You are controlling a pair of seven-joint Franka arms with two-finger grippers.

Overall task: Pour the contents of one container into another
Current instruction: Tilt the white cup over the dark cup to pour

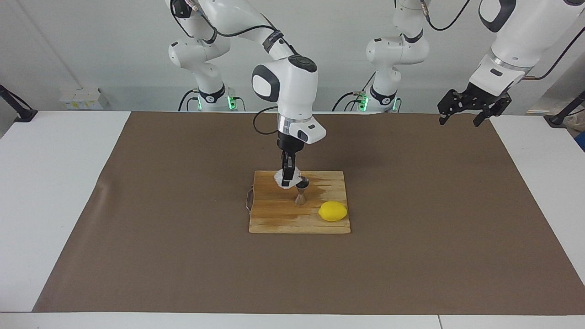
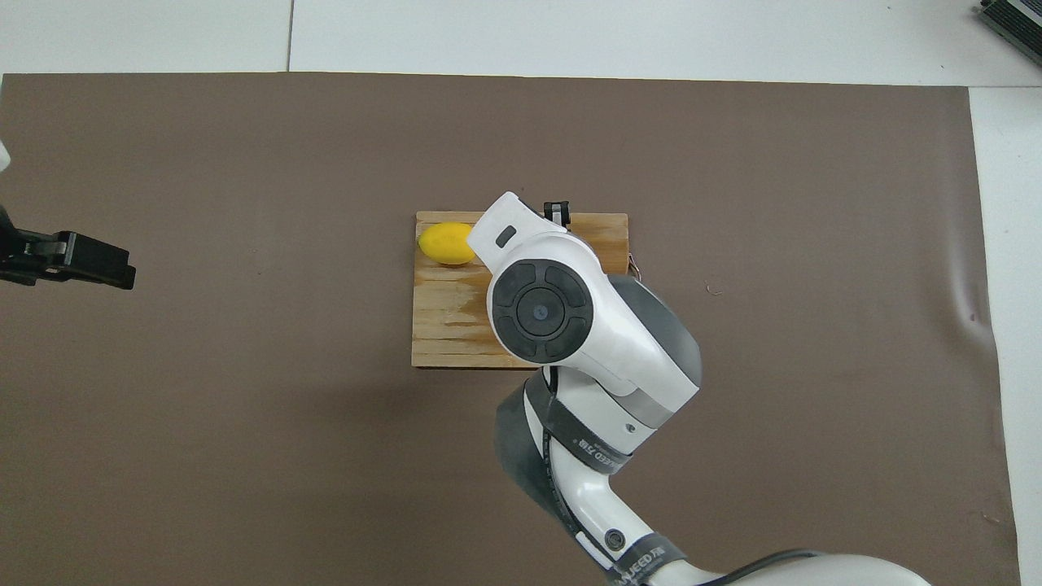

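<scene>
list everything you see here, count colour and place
cutting board: one, light wood, middle of the mat
jigger: one, shiny steel, upright on the board
glass tumbler: one, clear whitish, tilted in the right tool, over the board beside the jigger's rim
lemon: one, yellow, on the board, toward the left arm's end
mat: one, brown, covering the table
table: one, white
right tool: one, black, shut on the tumbler
left tool: one, black, open, waiting above the mat's side edge
</scene>
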